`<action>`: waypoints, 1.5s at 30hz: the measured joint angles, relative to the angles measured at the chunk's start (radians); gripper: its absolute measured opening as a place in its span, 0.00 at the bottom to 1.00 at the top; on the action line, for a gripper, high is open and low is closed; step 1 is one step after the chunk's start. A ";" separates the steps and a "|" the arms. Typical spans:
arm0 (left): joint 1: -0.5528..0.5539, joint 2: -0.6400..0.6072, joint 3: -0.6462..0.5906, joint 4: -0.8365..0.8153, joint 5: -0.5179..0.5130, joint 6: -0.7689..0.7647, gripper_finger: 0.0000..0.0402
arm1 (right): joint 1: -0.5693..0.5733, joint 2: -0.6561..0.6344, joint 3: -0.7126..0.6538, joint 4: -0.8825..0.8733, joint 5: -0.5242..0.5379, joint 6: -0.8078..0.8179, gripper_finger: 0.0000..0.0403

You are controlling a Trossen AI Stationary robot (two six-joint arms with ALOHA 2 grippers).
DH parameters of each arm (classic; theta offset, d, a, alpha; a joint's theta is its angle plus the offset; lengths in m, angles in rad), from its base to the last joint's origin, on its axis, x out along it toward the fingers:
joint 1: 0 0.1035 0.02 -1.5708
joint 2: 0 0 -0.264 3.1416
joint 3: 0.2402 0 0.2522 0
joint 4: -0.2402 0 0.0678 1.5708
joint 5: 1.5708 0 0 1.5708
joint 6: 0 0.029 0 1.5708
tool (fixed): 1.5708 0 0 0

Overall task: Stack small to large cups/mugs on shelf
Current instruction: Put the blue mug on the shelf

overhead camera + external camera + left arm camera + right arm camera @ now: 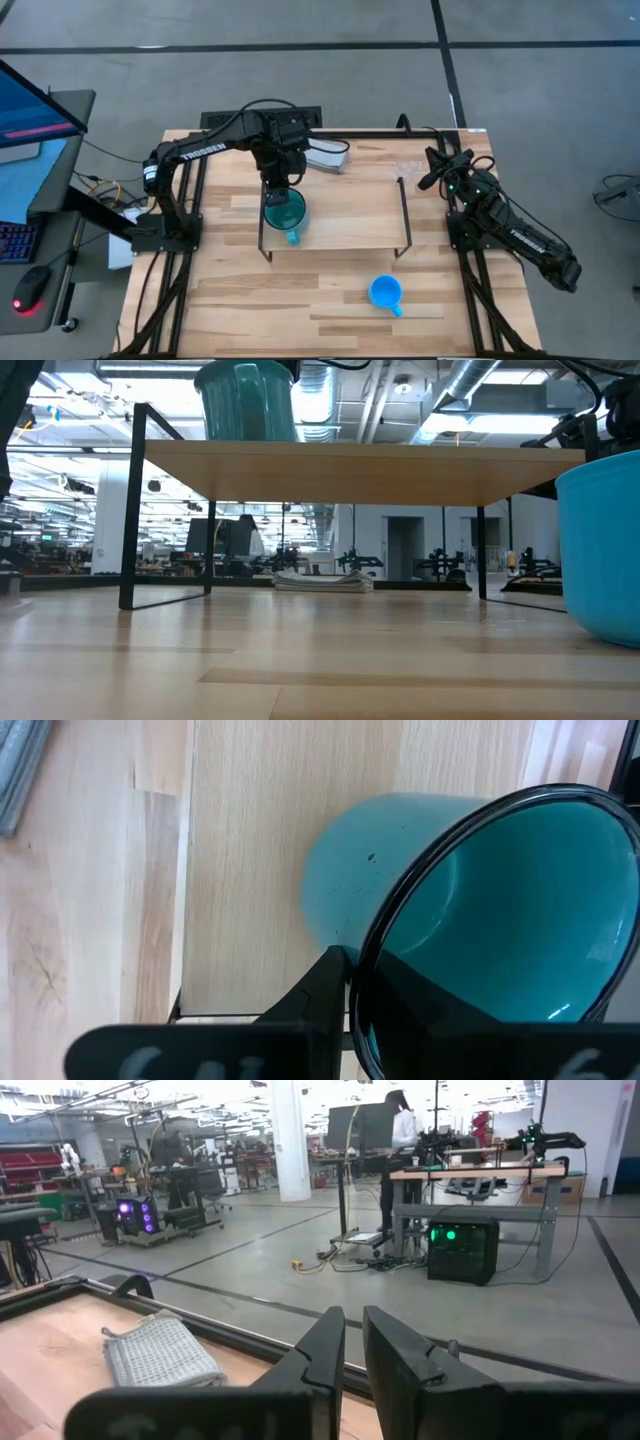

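High view: left gripper (279,192) sits over the shelf's (350,215) left end, clamped on the teal mug's (285,212) rim, mug on the board. 1 blue mug (385,292) on the table in front of the shelf, well apart. Right gripper (437,165) parked at the table's right edge.

Low view: 1 teal mug on the shelf top, blue mug close at right.

Left wrist: finger (318,992) outside the rim, other inside.

Right wrist: fingers (325,1345) nearly together, holding nothing; grey cloth (160,1350) nearby.

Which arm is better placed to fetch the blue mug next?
Probably right: its gripper is slightly open and empty at the table's right edge, while the left gripper grips the teal mug on the shelf. The blue mug sits right of centre.
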 joint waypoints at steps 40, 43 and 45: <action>0.000 0.003 0.003 -0.004 -0.109 0.118 0.03 | 0.000 0.000 0.000 0.000 0.000 0.000 0.16; 0.000 0.003 0.004 0.000 -0.104 0.143 0.04 | 0.000 0.000 0.000 0.000 0.000 -0.001 0.16; -0.003 0.004 0.003 0.001 -0.098 0.158 0.06 | 0.000 0.000 0.000 0.000 0.000 -0.001 0.16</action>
